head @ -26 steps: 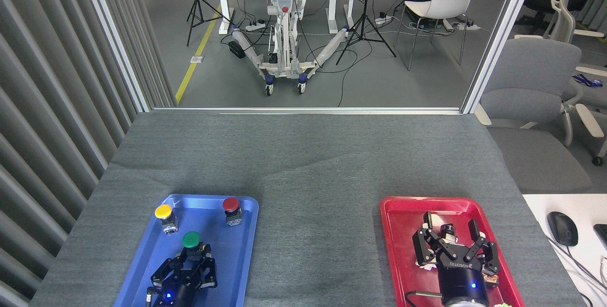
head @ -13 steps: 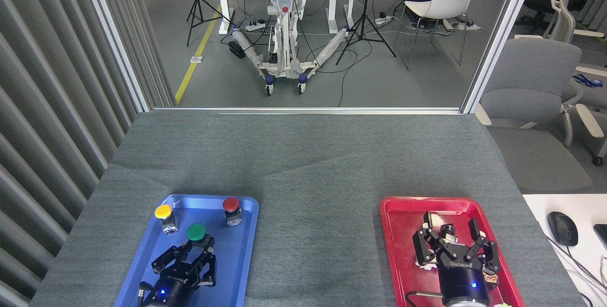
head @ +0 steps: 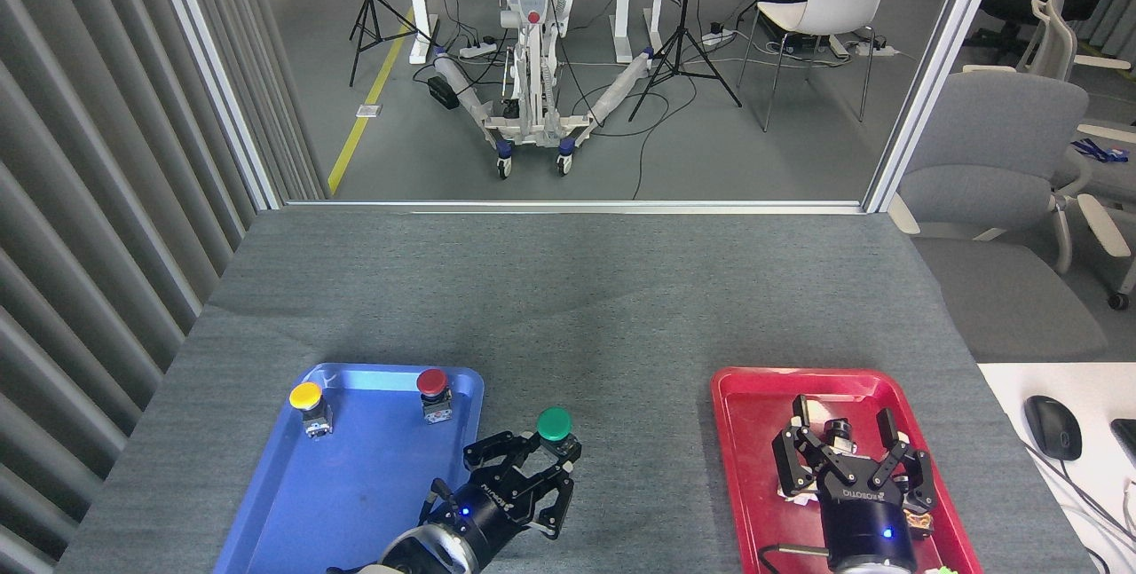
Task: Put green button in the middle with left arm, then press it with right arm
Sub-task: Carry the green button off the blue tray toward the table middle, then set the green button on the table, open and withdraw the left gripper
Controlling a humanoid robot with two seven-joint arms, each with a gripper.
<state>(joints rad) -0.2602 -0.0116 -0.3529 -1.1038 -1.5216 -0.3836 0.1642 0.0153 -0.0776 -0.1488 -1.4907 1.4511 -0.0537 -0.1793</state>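
**Green button carried over the grey cloth, between the two trays**

At far left the blue plastic tray (head: pixel 293 485) holds two push-buttons that are not wanted: the small yellow-capped button (head: pixel 307 403) near its far left corner and the small red-capped button (head: pixel 433 389) near its far right corner. They stand upright and well apart, which leaves the near part of the tray bare.

Just right of that tray's edge, the black left gripper with jointed fingers and a blue wrist light (head: pixel 543 466) is closed around the boxy base of the small green mushroom-capped push-button (head: pixel 555 425). The grip sits low on the base, so the round cap stays free and faces up, ready to be pushed. I cannot tell whether the base touches the cloth or hangs just above it.

The button is over the flat grey felt-like table surface (head: pixel 621 326), on the bare strip between the trays but nearer the blue one. I judge the placing step close to done: a little more travel rightward and down, then a release, would seat it centrally.

At right the red plastic tray (head: pixel 737 459) lies under the black right gripper with white lettering (head: pixel 848 441), whose fingers are spread wide and hold nothing. It waits there clear of the middle, leaving the left arm room.
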